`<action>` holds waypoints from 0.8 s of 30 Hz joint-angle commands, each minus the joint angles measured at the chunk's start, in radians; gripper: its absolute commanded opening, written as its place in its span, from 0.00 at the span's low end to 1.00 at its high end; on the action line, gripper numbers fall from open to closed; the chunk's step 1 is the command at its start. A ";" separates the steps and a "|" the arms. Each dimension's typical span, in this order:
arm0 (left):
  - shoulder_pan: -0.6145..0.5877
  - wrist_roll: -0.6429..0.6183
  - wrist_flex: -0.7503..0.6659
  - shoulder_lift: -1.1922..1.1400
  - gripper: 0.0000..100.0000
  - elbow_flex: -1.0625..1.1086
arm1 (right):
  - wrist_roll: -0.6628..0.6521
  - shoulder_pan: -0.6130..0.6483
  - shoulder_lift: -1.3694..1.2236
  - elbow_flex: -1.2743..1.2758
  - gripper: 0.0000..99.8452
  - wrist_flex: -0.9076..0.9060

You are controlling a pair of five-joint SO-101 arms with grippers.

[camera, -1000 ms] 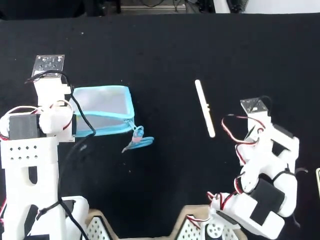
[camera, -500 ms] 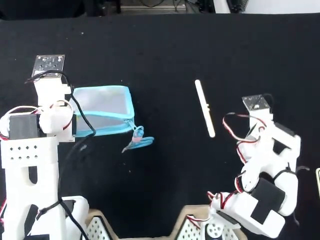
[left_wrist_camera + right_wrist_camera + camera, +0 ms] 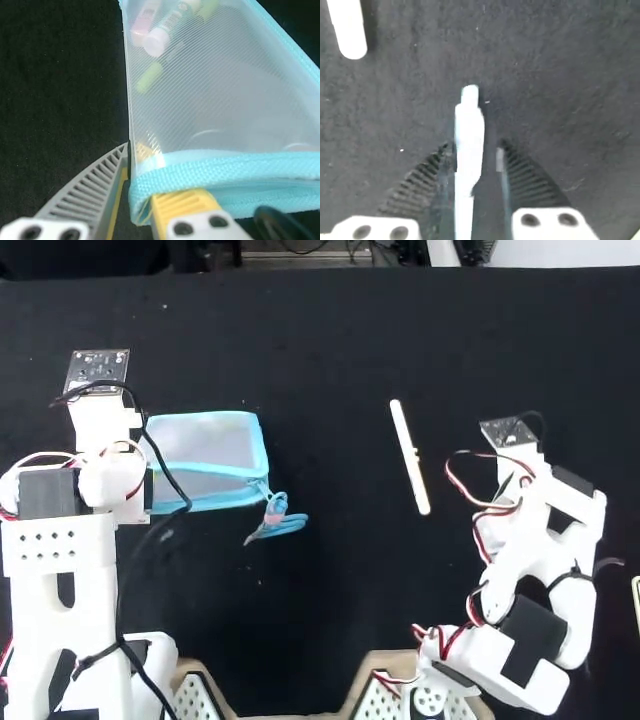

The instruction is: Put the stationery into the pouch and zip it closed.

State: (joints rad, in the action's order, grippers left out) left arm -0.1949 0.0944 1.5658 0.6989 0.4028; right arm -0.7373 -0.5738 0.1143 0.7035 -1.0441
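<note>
one pouch (image 3: 205, 455), two white pens (image 3: 469, 135) (both outside)

You are working under bright, even light from above in the high view. The black surface (image 3: 340, 340) soaks it up and shows almost no shadows, while the white arm housings at the lower left and lower right come out very bright, close to washed out. A strip of lit room glares along the upper right edge. The pouch (image 3: 205, 455) carries a soft pale sheen, and the white pen (image 3: 410, 456) at centre right throws no distinct shadow. In the left wrist view, light passes through the pouch mesh (image 3: 215, 85) and leaves faint curved reflections, against a dim surface. In the right wrist view the surface looks greyer, lint specks catch the light, and a second white pen (image 3: 469, 135) glows brightly.
</note>
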 commanded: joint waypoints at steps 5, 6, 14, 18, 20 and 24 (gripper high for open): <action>-0.005 -0.006 0.008 -0.006 0.03 0.007 | 0.000 0.017 0.027 -0.025 0.15 -0.025; -0.005 -0.006 0.008 -0.006 0.03 0.007 | 0.000 0.026 0.027 -0.031 0.15 -0.061; -0.005 -0.006 0.006 -0.006 0.03 0.007 | 0.000 0.080 0.018 -0.027 0.15 -0.035; -0.005 -0.006 0.006 -0.006 0.03 0.007 | 0.000 0.089 0.018 0.036 0.15 0.034; -0.005 -0.006 0.006 -0.006 0.03 0.007 | -0.002 0.089 0.019 0.073 0.15 0.055; -0.005 -0.006 0.006 -0.006 0.03 0.007 | -0.006 0.071 0.025 0.108 0.15 0.140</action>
State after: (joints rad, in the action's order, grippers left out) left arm -0.1949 0.0944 1.5658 0.6989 0.4028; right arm -0.7373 -0.4971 0.1143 0.8078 -0.9689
